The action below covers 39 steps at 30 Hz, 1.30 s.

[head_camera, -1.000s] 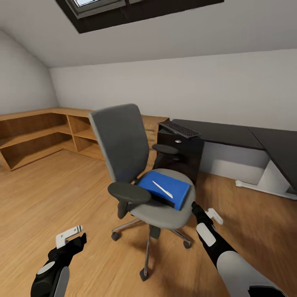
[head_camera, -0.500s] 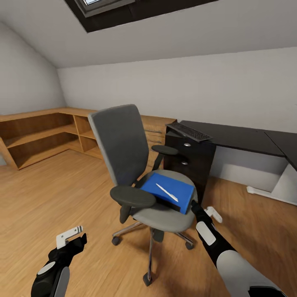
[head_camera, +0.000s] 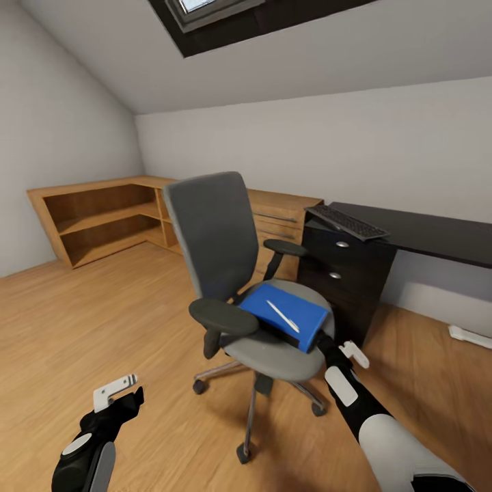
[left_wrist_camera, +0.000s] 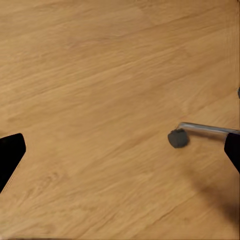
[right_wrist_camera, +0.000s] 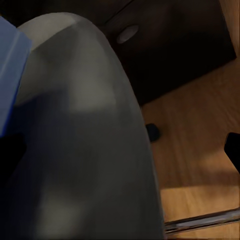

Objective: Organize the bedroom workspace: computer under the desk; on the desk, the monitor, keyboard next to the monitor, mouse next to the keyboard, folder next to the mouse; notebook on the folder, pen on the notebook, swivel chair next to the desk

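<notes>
The swivel chair (head_camera: 216, 236) stands mid-room on the plank floor, its grey seat (head_camera: 268, 352) facing me. On the seat lies the blue folder (head_camera: 295, 313), and the white pen (head_camera: 282, 316) rests on top of it. I cannot make out the notebook. The keyboard (head_camera: 354, 222) sits on the near end of the black desk (head_camera: 437, 236). The monitor, mouse and computer are out of view. My right gripper (head_camera: 341, 350) is open at the seat's right rim (right_wrist_camera: 100, 125), beside the folder (right_wrist_camera: 10, 65). My left gripper (head_camera: 117, 394) hangs open over bare floor, left of the chair base (left_wrist_camera: 200, 131).
Dark desk drawers (head_camera: 345, 273) with silver knobs stand right behind the chair. A low wooden shelf unit (head_camera: 102, 219) and a wooden chest (head_camera: 279, 217) line the back wall. A white desk foot (head_camera: 471, 336) lies at the right. Open floor spreads to the left.
The whole picture has shifted right, so the camera has turned or moved: the shelves came further in and the desk slid toward the right edge. Both grippers keep their poses and stay open.
</notes>
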{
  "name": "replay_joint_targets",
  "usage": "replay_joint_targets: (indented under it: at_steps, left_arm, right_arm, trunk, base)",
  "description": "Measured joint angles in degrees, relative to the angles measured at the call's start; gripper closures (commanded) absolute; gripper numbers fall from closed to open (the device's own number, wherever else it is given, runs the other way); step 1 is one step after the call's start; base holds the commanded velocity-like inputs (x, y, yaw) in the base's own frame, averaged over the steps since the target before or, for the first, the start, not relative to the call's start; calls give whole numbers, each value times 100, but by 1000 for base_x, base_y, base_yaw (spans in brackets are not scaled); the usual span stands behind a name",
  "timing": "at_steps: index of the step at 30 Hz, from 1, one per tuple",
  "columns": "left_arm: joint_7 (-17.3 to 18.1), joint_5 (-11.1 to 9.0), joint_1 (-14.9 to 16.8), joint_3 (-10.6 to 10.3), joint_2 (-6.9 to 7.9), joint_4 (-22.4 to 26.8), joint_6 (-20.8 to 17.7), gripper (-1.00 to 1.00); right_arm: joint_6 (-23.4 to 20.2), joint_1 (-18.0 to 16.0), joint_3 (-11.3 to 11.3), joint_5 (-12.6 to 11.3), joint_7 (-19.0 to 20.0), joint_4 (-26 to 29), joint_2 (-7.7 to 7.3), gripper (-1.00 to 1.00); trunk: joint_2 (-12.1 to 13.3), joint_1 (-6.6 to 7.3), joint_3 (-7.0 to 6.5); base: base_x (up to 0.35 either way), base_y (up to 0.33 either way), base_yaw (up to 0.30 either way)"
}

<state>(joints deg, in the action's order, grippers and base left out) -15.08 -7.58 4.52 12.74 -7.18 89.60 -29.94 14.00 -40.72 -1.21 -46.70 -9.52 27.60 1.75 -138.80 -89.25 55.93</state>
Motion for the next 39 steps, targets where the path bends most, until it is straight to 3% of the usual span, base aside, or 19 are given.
replay_joint_targets:
  at_steps: [7,11,18,21,32,33,34,39]
  left_arm:
    - [-1,0,0,-2,-6,0,0,-100]
    - [-17,8,0,-362,7,-37,1,-100]
    - [-19,16,0,-469,8,-105,-8,-100]
    - [-20,17,2,-641,9,-191,-1,-100]
    - [-19,19,2,-713,17,-222,-9,-100]
    - [-19,19,1,-713,21,-221,-9,-100]
    - [-19,19,1,-713,25,-221,-9,-100]
    - [-19,19,2,-709,26,-221,-9,-100]
  right_arm:
    - [284,0,2,-7,6,-93,0,-100]
    - [312,0,4,0,7,-88,-3,-100]
    - [259,0,4,-3,6,-30,-3,-100]
    - [-115,2,18,-16,19,117,-2,-100]
    - [-106,1,26,-9,22,14,5,-100]
    - [-113,4,19,-10,60,8,5,-100]
    - [-195,63,11,-31,595,-38,13,-100]
    - [-654,95,7,-62,803,112,48,-100]
  trunk:
    - [0,0,0]
    - [0,0,0]
    - [0,0,0]
    - [0,-2,0]
    - [0,0,0]
    - [0,0,0]
    - [0,0,0]
    - [0,0,0]
  base:
    - [0,0,270]
    - [0,0,275]
    - [0,0,274]
    - [-145,0,80]
    - [-162,0,6]
    - [-1,0,0]
    - [0,0,0]
    - [0,0,0]
